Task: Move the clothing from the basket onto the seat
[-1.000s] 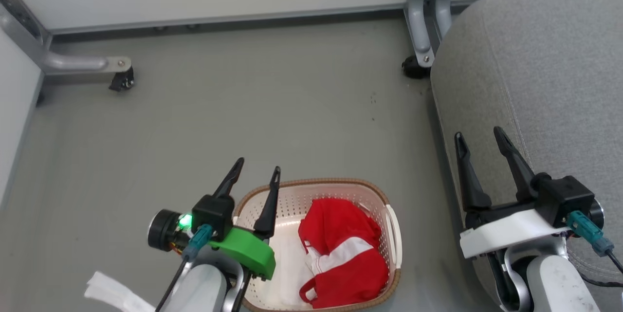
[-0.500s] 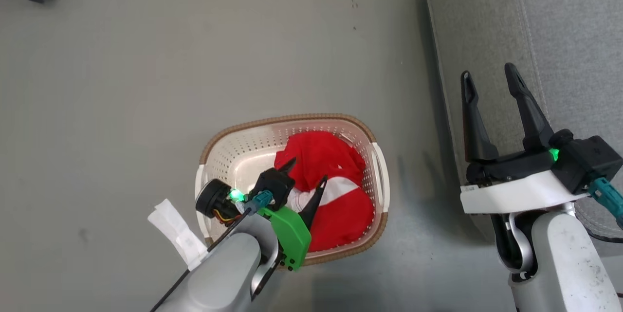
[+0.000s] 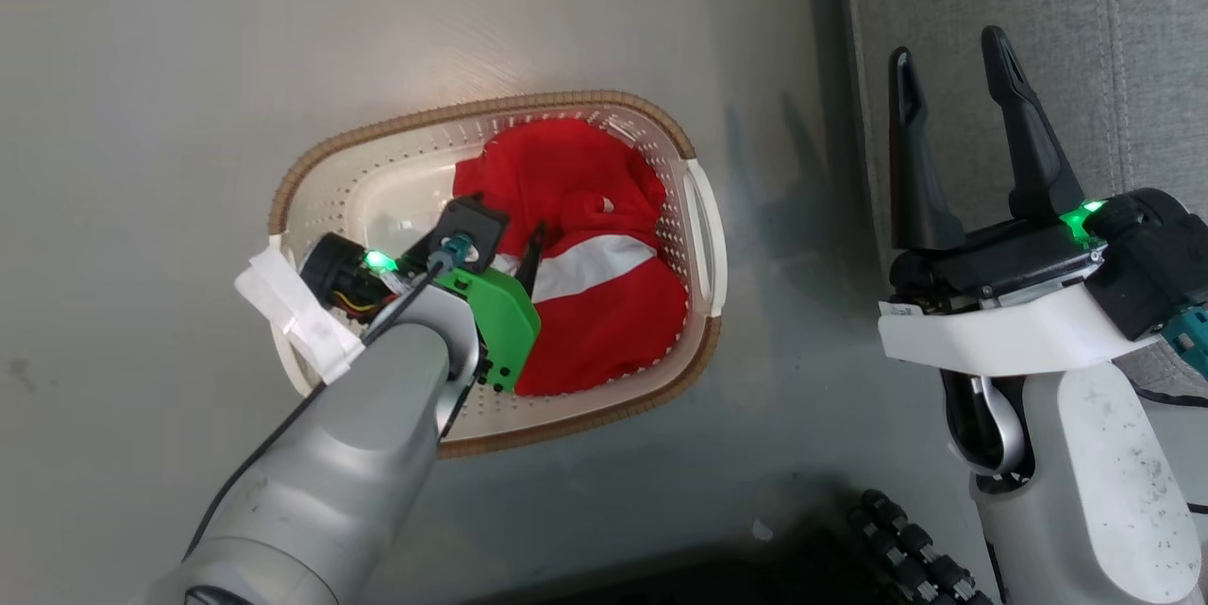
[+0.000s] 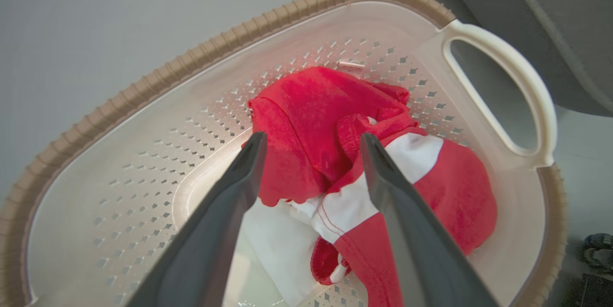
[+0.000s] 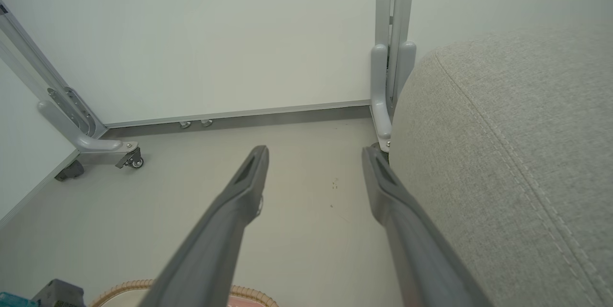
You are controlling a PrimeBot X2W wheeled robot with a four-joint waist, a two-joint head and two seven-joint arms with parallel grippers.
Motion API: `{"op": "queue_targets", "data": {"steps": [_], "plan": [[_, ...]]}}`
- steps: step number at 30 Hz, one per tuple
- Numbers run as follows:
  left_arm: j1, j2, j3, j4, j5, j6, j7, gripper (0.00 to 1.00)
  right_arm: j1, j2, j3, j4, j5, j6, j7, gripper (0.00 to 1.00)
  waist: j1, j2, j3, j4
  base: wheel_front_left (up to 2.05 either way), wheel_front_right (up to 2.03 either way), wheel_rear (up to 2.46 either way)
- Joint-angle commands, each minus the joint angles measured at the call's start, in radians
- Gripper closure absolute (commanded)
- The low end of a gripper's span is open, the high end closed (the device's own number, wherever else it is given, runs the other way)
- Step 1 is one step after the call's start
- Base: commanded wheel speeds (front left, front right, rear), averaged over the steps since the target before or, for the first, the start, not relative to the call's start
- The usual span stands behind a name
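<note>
Hanging inside the basket (image 3: 566, 101), the left gripper (image 4: 313, 138) has its jaws fully spread, one finger on each side of a raised fold of the clothing (image 4: 306, 110). It grips nothing, and contact with the fabric cannot be confirmed. The right gripper (image 3: 948, 48) is wide open and empty by the rounded edge of the seat (image 3: 1085, 20). The clothing lies bunched in the basket half nearest the seat, and the other half is bare. The basket sits on the floor (image 3: 142, 67) just beside the seat, with open floor along its far and left sides.

The left hand (image 4: 312, 138) has a green mount, the right hand (image 3: 948, 46) a white one, both with long dark fingers (image 3: 1031, 152).
</note>
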Motion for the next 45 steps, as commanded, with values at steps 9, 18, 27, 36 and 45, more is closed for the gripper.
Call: {"op": "queue_targets", "data": {"steps": [9, 18, 27, 36, 45], "plan": [[-0.132, 0.033, 0.039, 0.164, -0.035, -0.011, -0.020, 0.00, -0.056, 0.000, 0.046, 0.009, 0.044, 0.000, -0.027, 0.00, -0.0002, 0.0000, 0.225, -0.111, 0.00, 0.00, 0.00], [-0.183, 0.062, 0.040, 0.217, -0.045, -0.023, -0.021, 0.00, -0.074, 0.000, 0.072, 0.016, 0.079, 0.000, -0.030, 0.00, -0.0002, 0.0000, 0.254, -0.144, 0.00, 0.00, 0.00], [-0.212, 0.086, 0.042, 0.237, -0.054, 0.006, -0.025, 1.00, -0.081, -0.001, 0.080, 0.019, 0.100, 0.000, -0.030, 0.00, -0.0002, 0.0000, 0.256, -0.164, 0.00, 0.00, 0.00], [-0.135, 0.063, 0.041, 0.225, -0.067, -0.002, -0.073, 1.00, -0.056, -0.001, 0.093, 0.056, 0.058, 0.000, -0.030, 0.00, -0.0002, 0.0000, 0.139, -0.134, 0.00, 0.00, 0.00], [0.012, 0.082, 0.070, 0.020, -0.031, 0.019, -0.079, 1.00, -0.004, -0.002, 0.102, 0.117, 0.002, 0.000, -0.030, 0.00, -0.0002, 0.0000, -0.060, -0.087, 0.00, 0.00, 0.00]]}}
